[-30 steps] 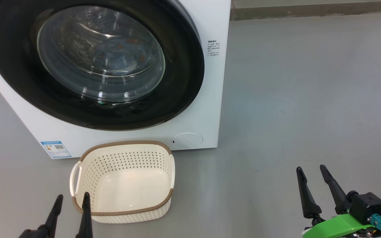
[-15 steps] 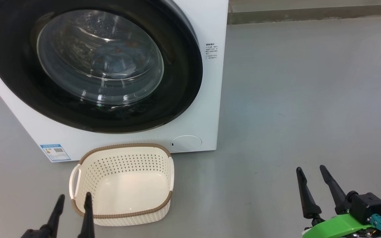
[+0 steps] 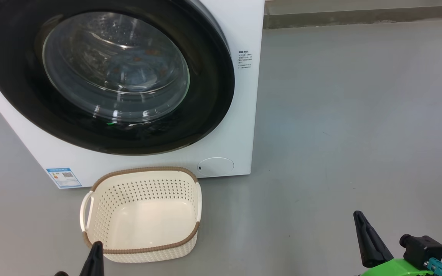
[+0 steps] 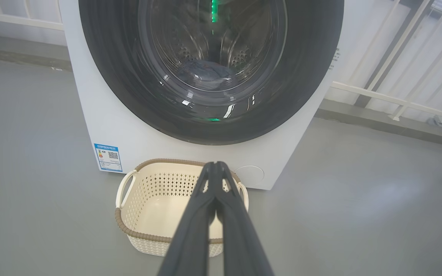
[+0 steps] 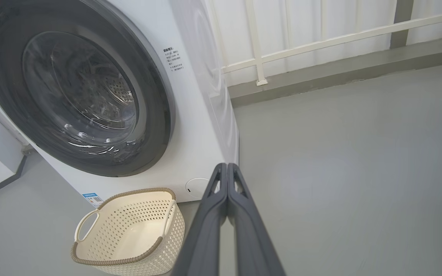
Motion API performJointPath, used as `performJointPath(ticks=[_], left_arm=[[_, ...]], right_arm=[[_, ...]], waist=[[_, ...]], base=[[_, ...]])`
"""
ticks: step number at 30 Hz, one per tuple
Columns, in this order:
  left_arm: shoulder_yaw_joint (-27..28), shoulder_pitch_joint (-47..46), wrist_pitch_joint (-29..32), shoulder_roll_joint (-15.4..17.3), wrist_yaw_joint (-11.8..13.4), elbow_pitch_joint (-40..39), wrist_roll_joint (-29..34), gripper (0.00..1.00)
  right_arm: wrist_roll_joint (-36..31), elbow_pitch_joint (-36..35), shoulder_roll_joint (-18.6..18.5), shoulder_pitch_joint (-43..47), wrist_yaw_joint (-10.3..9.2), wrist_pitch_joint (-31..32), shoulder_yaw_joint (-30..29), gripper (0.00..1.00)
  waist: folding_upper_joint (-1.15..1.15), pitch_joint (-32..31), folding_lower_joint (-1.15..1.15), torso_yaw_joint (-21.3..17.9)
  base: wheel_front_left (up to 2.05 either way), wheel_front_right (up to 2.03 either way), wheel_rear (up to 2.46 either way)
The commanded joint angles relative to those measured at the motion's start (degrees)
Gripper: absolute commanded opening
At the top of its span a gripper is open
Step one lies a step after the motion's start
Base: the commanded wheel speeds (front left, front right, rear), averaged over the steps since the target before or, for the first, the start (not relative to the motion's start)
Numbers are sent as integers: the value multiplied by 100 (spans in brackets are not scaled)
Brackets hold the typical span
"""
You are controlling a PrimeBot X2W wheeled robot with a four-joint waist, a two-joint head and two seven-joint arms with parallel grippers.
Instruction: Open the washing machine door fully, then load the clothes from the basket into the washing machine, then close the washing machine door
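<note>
We held our left gripper (image 4: 215, 165) pressed together and empty over the near rim of the basket (image 3: 144, 169). It was the nearer arm. Our right gripper (image 5: 226, 165), likewise pressed together, hung well right of the basket above open floor (image 3: 340, 115). Just behind the basket the washing machine door (image 3: 17, 96) sat closed. The clothes (image 4: 205, 73) seemed to lie behind its glass.

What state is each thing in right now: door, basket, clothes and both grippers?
Door: shut.
Basket: empty, upright.
Clothes: inside the machine, seen through the door.
Left gripper: shut, holding nothing.
Right gripper: shut, holding nothing.
</note>
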Motion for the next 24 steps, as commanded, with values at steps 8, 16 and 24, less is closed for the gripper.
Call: performJointPath(ticks=[8, 16, 24], left_arm=[[87, -228, 140, 77, -2, -66, -624, 0], [123, -304, 264, 89, -3, -32, -1135, 0], [156, -366, 375, 98, -4, -9, -1582, 0]], right_arm=[[636, -131, -37, -169, -5, 157, -47, 0], [1142, -125, -39, -206, -7, 292, -73, 0], [1586, -120, -42, -237, -9, 411, -95, 0]], waist=[[0, 20, -2, -14], [0, 26, -2, -26], [0, 32, -2, -37]], base=[[0, 0, 0], [0, 0, 0], [0, 0, 0]])
